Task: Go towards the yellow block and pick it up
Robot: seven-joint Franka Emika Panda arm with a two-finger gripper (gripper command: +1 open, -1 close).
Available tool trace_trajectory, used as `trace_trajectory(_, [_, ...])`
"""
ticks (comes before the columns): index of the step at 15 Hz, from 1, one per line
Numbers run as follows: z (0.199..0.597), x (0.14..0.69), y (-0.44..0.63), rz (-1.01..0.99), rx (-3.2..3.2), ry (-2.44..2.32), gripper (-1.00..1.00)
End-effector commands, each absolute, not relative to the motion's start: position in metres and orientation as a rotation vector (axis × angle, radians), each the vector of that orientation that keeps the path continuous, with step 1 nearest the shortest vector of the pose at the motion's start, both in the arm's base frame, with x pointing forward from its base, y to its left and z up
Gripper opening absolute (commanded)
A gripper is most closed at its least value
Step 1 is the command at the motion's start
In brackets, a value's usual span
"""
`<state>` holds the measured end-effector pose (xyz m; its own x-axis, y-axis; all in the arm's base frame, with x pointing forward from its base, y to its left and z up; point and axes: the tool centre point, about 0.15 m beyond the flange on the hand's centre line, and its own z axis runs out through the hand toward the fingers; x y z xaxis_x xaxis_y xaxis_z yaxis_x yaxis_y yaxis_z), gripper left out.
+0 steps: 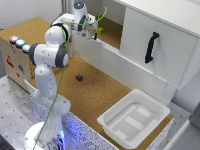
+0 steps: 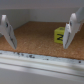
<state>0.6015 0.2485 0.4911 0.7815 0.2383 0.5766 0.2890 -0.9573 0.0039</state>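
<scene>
I see a big boxy white cabinet, smooth panels, a black curved handle on its door, its open bay floored in grainy cork. The cork tabletop carries a white plastic tray, rectangular with rounded rim. My gripper is up at the cabinet bay, jaws spread wide with nothing between them, pale flat fingers. The yellow block, small, matte, roughly cubic, sits on the bay's cork deeper in, beyond one finger and partly hidden by it, not touching it. A tiny dark maroon block lies on the tabletop, well apart from the jaws.
</scene>
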Motion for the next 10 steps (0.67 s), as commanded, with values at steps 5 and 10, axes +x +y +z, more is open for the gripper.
trace_trajectory(5, [0.491,0.67,0.28,-1.156,-3.069,-0.107,1.0])
trace_trajectory(10, [0.484,0.698,0.281,-1.162,-3.109,0.101,1.0])
